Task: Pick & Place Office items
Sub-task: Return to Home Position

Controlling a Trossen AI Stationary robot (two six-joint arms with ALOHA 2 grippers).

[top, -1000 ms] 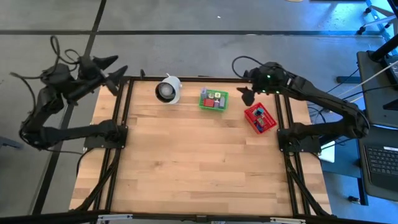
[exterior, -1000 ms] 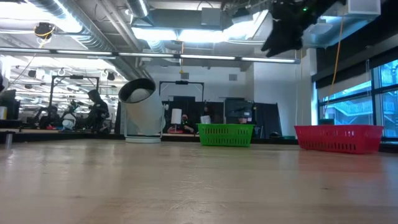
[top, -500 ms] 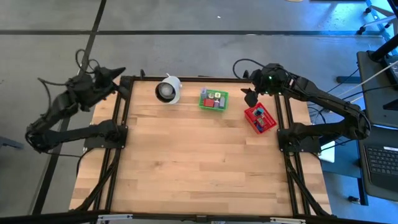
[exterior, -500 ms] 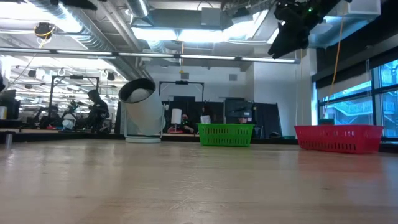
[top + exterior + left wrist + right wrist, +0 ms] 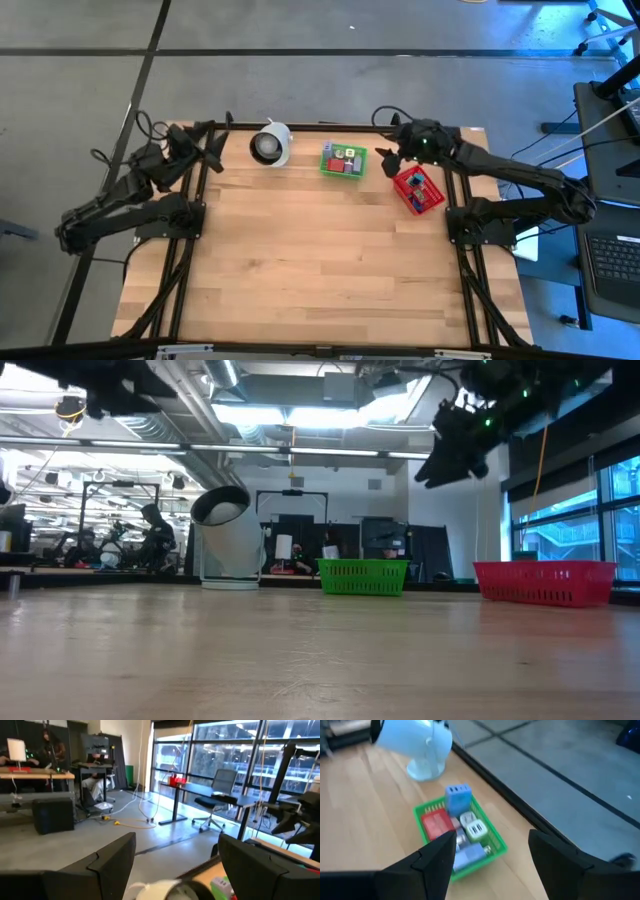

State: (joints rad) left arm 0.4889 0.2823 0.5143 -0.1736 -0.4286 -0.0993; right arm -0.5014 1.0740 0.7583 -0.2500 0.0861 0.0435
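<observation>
The office items are small pieces lying in two mesh baskets at the table's far side. The green basket (image 5: pixel 343 160) (image 5: pixel 461 836) holds a red packet (image 5: pixel 436 825), a blue block (image 5: pixel 457 797) and white pieces. The red basket (image 5: pixel 420 190) (image 5: pixel 545 582) holds several more. My right gripper (image 5: pixel 385 158) (image 5: pixel 492 855) hangs open in the air between the two baskets, high above the table (image 5: pixel 445 455), with nothing between its fingers. My left gripper (image 5: pixel 205 145) (image 5: pixel 177 865) stands open and level over the far left corner, holding nothing.
A white cylindrical roll (image 5: pixel 270 145) (image 5: pixel 228 540) with a dark hole stands left of the green basket, near the far edge. Black frame rails (image 5: pixel 190 230) run along both side edges. The wooden table top (image 5: pixel 320 260) nearer the front is bare.
My left gripper has come down and swung in toward the table's far left corner, staying open. My right gripper has sunk a little above the gap between the baskets, still open. The baskets, the items and the roll have kept still.
</observation>
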